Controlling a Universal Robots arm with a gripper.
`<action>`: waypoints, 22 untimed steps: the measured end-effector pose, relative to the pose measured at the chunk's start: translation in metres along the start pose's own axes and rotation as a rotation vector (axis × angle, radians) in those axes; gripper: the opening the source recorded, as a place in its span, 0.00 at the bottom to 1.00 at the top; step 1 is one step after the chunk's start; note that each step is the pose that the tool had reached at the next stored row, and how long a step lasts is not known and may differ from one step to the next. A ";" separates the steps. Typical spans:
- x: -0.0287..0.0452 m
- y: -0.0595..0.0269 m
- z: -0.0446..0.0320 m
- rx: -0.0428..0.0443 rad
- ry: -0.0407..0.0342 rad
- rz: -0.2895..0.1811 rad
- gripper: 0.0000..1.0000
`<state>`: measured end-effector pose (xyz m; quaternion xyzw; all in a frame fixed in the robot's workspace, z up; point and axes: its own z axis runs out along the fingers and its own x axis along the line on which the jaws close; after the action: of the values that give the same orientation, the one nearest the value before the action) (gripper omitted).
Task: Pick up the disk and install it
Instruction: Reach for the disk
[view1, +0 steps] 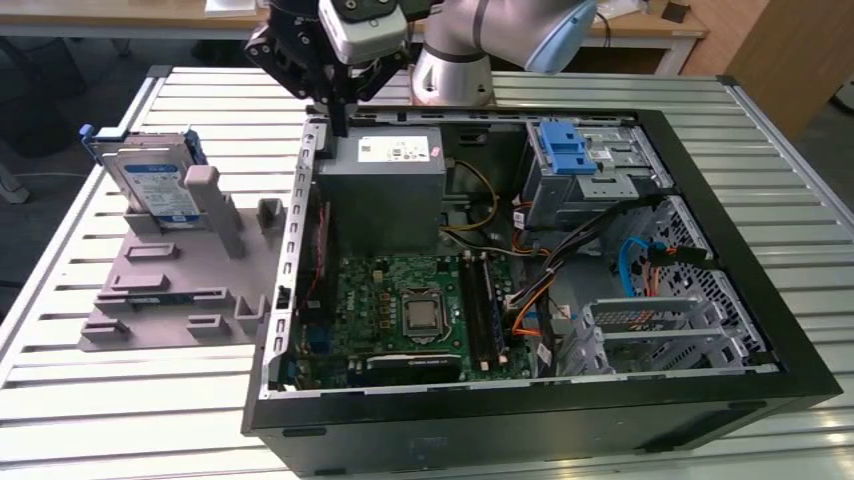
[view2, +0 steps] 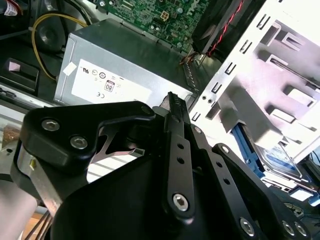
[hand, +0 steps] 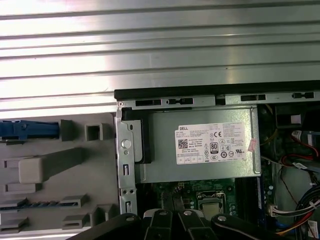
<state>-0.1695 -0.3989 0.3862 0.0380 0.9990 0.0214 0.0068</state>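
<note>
Disk (view1: 156, 185) stands upright in the grey holder (view1: 160, 290) on the desk (view1: 134, 420). You see the claw (view1: 338, 126) closed and empty, over the computer case (view1: 534, 405) wall, well apart from the disk.

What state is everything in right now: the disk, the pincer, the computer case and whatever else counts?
Computer case: lying on its side, open, no side panel on.
Power supply: seated inside the case.
Disk: standing on edge in the grey fixture, outside the case, not held.
Pincer: shut, empty, over the case's rim by the power supply.
</note>
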 end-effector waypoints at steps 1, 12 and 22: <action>0.0005 0.0000 0.0001 -0.0001 0.0002 0.000 0.11; 0.0054 -0.0005 0.0011 0.0002 0.0030 0.000 0.11; 0.0094 -0.0008 0.0019 0.0004 0.0054 0.000 0.11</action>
<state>-0.1789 -0.3989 0.3841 0.0381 0.9990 0.0213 0.0041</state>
